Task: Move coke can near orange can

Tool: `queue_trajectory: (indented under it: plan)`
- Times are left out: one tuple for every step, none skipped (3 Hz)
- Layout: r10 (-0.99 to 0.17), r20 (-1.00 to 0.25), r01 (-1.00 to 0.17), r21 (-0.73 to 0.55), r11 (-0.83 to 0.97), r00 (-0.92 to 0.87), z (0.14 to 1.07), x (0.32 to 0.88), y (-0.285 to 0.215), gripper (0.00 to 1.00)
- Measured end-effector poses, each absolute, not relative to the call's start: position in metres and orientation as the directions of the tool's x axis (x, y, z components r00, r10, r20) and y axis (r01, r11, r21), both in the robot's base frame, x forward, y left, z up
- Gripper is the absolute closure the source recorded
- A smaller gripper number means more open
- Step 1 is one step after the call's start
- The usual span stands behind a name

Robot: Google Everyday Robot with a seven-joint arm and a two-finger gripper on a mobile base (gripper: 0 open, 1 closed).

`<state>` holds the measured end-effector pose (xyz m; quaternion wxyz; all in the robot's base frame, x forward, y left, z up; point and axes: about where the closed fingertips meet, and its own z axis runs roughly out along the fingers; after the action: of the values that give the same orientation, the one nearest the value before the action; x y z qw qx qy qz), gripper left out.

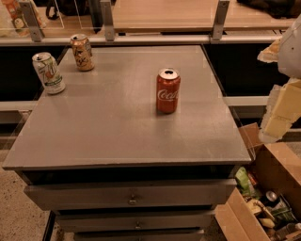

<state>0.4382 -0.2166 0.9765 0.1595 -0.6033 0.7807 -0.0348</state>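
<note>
Right of the cabinet top (108, 124), the gripper (282, 113) seemingly points down.

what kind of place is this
Likely an office break area or lab: a grey drawer cabinet bearing a coke can, wooden counters behind, a cardboard box of snack packets on the floor. The gripper hangs at the right, beside the cabinet.

gripper (281, 110) hung off to the right | bare tabletop (117, 127) separated coke can (168, 91) from orange can (83, 52) | white can (48, 73) stood near orange can
</note>
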Motion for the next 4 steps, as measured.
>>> queue_trajectory:
  plan:
    - [-0.953, -0.207, -0.931, -0.247, 0.270, -0.221, 0.977, 0.438, -0.217, 0.00]
    - [-0.946, -0.221, -0.916, -0.272, 0.294, -0.238, 0.975, 0.437, -0.215, 0.00]
    - [-0.931, -0.247, -0.890, -0.307, 0.339, -0.269, 0.965, 0.432, -0.210, 0.00]
    - [-0.901, -0.304, -0.863, -0.308, 0.401, -0.310, 0.938, 0.437, -0.205, 0.00]
